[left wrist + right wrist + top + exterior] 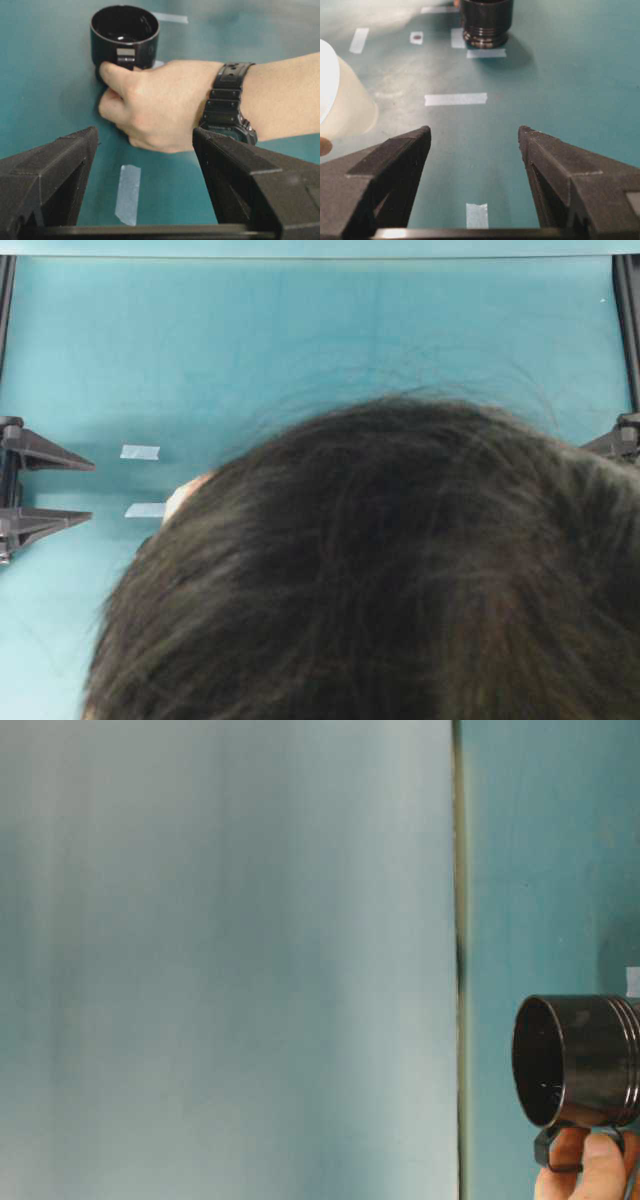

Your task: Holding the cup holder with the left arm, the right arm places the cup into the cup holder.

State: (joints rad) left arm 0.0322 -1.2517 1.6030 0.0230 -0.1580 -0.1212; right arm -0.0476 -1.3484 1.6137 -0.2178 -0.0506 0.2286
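We are waiting with both pincers spread wide and empty, the left gripper [145,150] facing the cup holder [124,36], which a person's hand [155,102] is setting upright on the teal table [45,75], and the right gripper [475,135] seeing the cup [342,107] at its left edge. We are judging the glossy holder rigid and slippery, best clamped across its wall, and the cup light and crushable, best pinched gently below the rim. We are reading no writing anywhere.

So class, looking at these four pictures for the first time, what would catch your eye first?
A head of dark hair fills most of the overhead view, hiding the table. In the left wrist view a bare hand with a black watch grips the black cup holder by its handle. The white cup lies tipped at the right wrist view's left edge; both tools stand open and empty.
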